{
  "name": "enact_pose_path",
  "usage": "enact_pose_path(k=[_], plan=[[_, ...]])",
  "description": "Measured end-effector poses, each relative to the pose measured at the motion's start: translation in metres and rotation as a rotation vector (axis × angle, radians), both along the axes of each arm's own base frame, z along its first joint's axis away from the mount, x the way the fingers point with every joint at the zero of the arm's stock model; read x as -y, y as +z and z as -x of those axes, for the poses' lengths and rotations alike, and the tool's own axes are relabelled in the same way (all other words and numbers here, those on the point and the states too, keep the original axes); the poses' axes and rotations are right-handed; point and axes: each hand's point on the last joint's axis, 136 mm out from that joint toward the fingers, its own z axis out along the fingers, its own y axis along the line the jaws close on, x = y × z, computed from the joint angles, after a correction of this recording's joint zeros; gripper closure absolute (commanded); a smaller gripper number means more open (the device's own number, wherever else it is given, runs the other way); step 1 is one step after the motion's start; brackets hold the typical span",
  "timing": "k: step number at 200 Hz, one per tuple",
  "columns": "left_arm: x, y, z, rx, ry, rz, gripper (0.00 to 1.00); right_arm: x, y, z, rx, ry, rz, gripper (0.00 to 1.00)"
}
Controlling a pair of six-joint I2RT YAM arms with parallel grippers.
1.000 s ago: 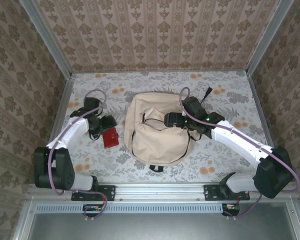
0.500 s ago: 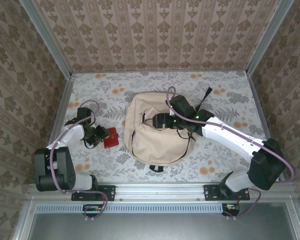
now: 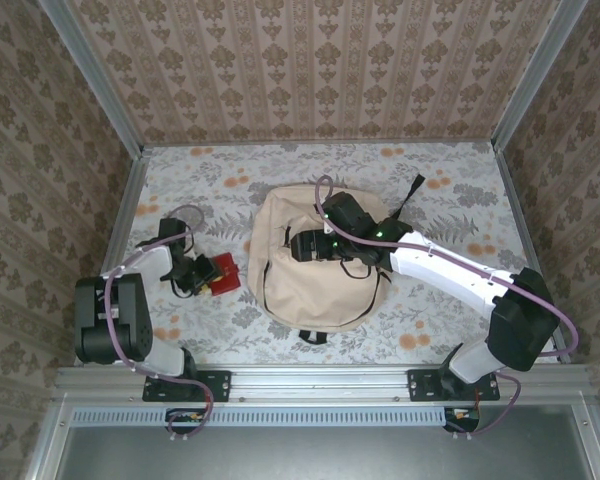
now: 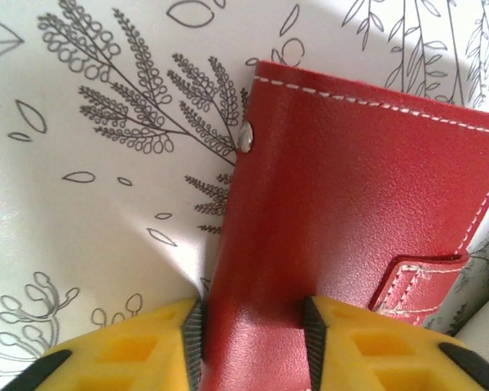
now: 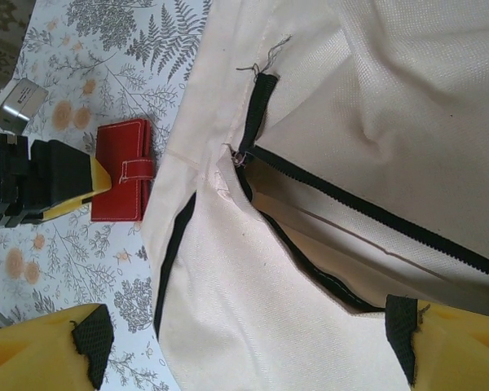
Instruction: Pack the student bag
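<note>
The student bag [image 3: 315,285] is a large cream backpack lying flat mid-table, its black zip opening [image 5: 326,244] gaping slightly. A red wallet [image 3: 223,276] with white stitching and a snap tab lies on the floral tablecloth just left of the bag. My left gripper [image 3: 202,275] is closing on the wallet's near end [image 4: 350,187], with both black pads [image 4: 194,338] not yet gripping it. Over the bag's upper left part, my right gripper [image 3: 298,245] stands wide open; its yellow fingers [image 5: 403,334] straddle cream fabric [image 5: 253,326] near the zip, gripping nothing.
A black strap with a buckle [image 3: 412,190] sticks out from the bag's back right. Patterned walls close in the table on three sides, and a metal rail [image 3: 320,378] runs along the near edge. The right wrist view takes in the wallet [image 5: 122,171] and the left fingers [image 5: 85,183].
My left gripper slid onto the red wallet's end and is closing on it. The right arm swung left across the bag toward the zip opening, jaws staying wide.
</note>
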Motion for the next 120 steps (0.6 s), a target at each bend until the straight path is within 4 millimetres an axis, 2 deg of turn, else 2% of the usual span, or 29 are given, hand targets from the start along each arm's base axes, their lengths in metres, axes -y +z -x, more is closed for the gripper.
enact_pose_path(k=[59, 94, 120], plan=[[0.003, 0.007, -0.005, 0.035, -0.001, 0.021, 0.94, 0.0, 0.0, 0.0, -0.001, -0.001, 0.001, 0.1], [0.001, 0.031, -0.011, 0.126, 0.009, 0.001, 1.0, 0.0, 0.0, 0.0, 0.0, -0.001, 0.0, 0.09], [0.003, 0.05, -0.014, 0.187, 0.005, -0.015, 1.0, 0.001, 0.005, 0.001, 0.008, -0.002, -0.008, 0.09]])
